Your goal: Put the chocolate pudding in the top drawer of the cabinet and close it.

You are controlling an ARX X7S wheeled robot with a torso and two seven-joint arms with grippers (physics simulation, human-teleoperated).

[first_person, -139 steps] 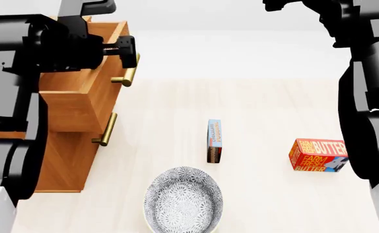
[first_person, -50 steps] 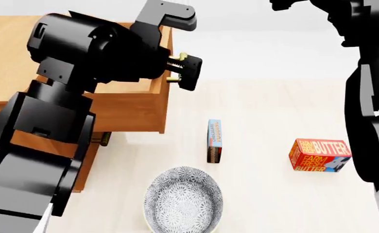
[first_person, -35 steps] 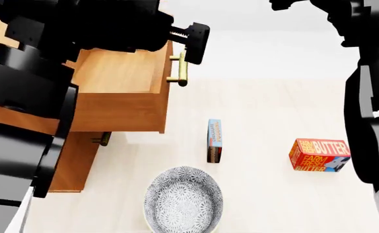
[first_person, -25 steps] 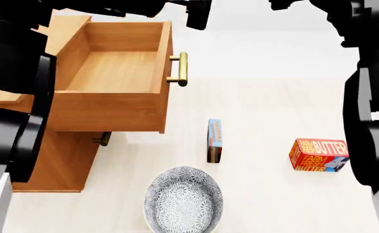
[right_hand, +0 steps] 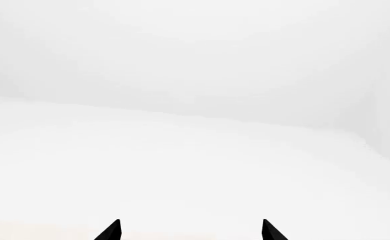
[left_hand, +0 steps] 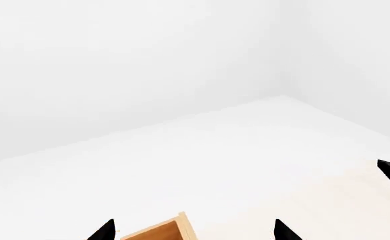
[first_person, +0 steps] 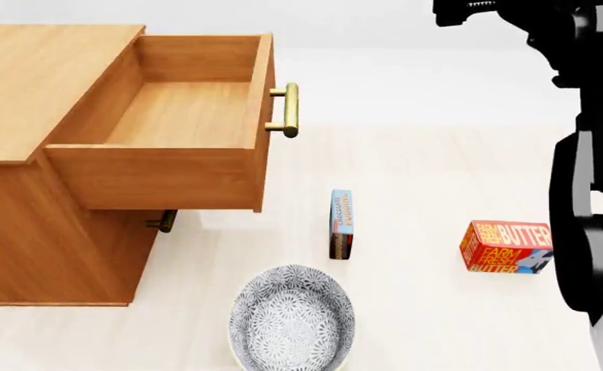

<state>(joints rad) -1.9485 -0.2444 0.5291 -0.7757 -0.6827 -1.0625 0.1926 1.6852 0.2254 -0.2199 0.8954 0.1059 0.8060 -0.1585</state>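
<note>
Pale wood tabletop (first_person: 436, 178) fills the head view under a white wall; the cabinet (first_person: 33, 224) sits at the left with the top drawer (first_person: 178, 116) pulled out and bare inside; the chocolate pudding (first_person: 341, 224) stands on edge at centre, well apart from the drawer; a patterned bowl (first_person: 291, 318) lies just below it, a butter box (first_person: 505, 247) to the right; left gripper (left_hand: 193, 231) and right gripper (right_hand: 191, 230) show only fingertips spread wide, holding nothing.

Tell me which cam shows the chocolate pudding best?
Head view: the chocolate pudding stands on edge, unobstructed, between the top drawer and the butter box. Neither wrist view shows it.
</note>
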